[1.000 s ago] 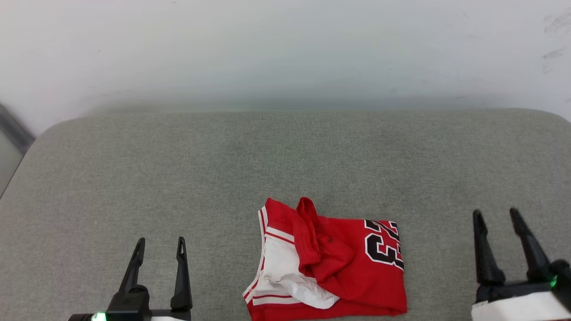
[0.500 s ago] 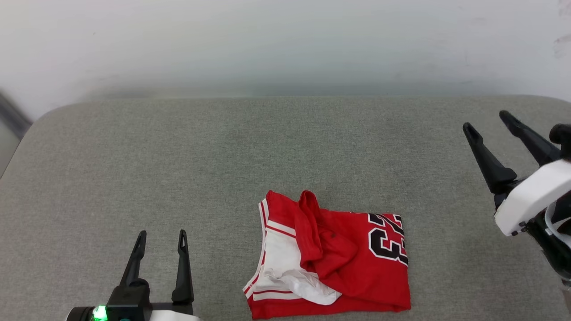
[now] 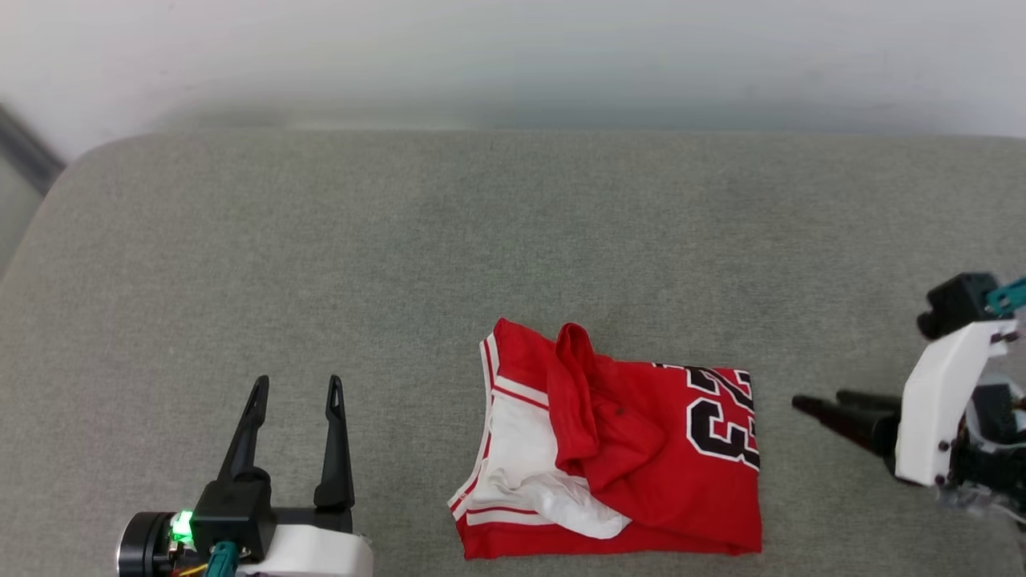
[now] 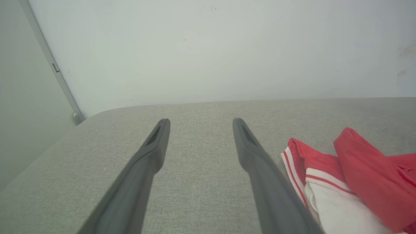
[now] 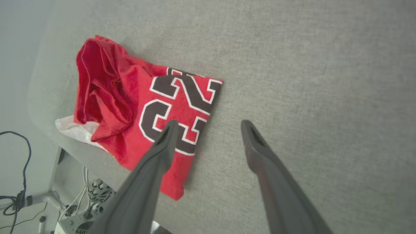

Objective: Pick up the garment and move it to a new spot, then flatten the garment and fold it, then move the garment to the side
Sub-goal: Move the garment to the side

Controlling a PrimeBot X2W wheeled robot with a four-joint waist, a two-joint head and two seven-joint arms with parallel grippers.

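Observation:
The garment [image 3: 617, 449] lies crumpled on the grey padded surface [image 3: 481, 240] near its front edge, red with a white sleeve at its left and black "23" lettering at its right. My left gripper [image 3: 297, 385] stands open to the garment's left, fingers pointing away from me, nothing between them. In the left wrist view the left gripper [image 4: 200, 122] is open, with the garment [image 4: 341, 169] just right of it. My right gripper [image 3: 817, 399] points left at the garment's right edge. In the right wrist view the right gripper [image 5: 209, 123] is open above that edge of the garment [image 5: 113, 97].
A pale wall [image 3: 513, 56] runs behind the padded surface. A dark strip [image 3: 28, 148] stands at the far left. Past the surface's front edge, cables and a metal frame [image 5: 74, 201] show below. Open grey padding stretches behind and to both sides of the garment.
My right arm has swung down from a raised pose at the right and now points left at the garment. The head camera has tilted downward. The left gripper and the garment have stayed put.

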